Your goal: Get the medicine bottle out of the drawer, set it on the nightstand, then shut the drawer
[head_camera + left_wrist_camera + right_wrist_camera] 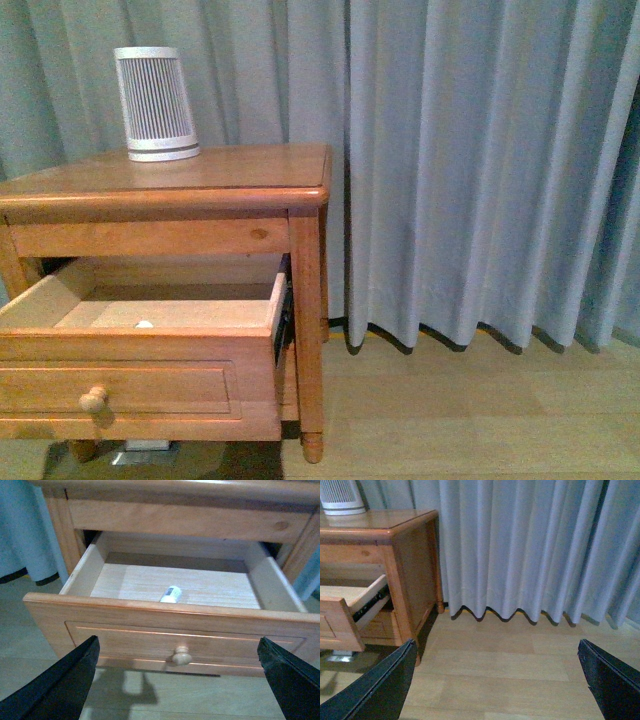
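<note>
The left gripper (177, 645) is seen from its wrist, its two dark fingers (65, 685) spread wide and empty. The right gripper (496, 646) has its fingers (612, 680) equally wide apart, gripping nothing.

The front camera is looking from a little way back, slightly above the top of the nightstand (230, 170), which is sitting left in frame while the curtain (480, 170) is filling the right. The left wrist camera is hovering close before the open drawer (165, 611), tilting down into it. The right wrist camera is sitting further right, facing the curtain over the floor (510, 670) and catching the nightstand's right side, part of its top with the device, and the edge of the open drawer. All three are sharing the drawer; front and right wrist are also sharing the device (155, 105).
</note>
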Controlling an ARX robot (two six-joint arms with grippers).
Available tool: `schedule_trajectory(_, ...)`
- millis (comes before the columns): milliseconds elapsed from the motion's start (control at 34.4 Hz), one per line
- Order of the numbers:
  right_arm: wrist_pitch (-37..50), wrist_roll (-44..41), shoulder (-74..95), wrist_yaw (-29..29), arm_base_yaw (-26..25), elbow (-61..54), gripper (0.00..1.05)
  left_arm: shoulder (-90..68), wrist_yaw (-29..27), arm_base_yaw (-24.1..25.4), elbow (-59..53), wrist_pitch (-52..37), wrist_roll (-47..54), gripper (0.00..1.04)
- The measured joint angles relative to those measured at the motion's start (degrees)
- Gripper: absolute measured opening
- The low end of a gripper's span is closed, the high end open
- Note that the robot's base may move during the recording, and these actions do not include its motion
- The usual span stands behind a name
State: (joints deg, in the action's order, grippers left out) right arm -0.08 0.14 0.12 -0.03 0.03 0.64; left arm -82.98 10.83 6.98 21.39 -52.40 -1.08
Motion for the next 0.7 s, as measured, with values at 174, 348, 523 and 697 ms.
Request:
schedule_trajectory(174,0.0,0.0,0.0,0.0,0.0,0.0,0.98,21.2,-1.2,-3.7,-4.5,14.3,-2.6,0.98)
schedule_trajectory(348,0.0,0.0,0.0,0.0,0.0,0.0,0.98,40.8,-4.0,-8.5,-6.5,27.9,-3.6,0.98)
schedule_trajectory(523,0.0,0.0,0.0,0.0,0.0,0.0,0.98,41.6,-4.4,-8.6,-6.6,28.1,-3.8,0.98)
schedule_trajectory(697,0.0,0.0,0.0,0.0,0.0,0.0,0.98,43.3,-10.8,-7.2,-9.2,25.0,-1.0,0.78)
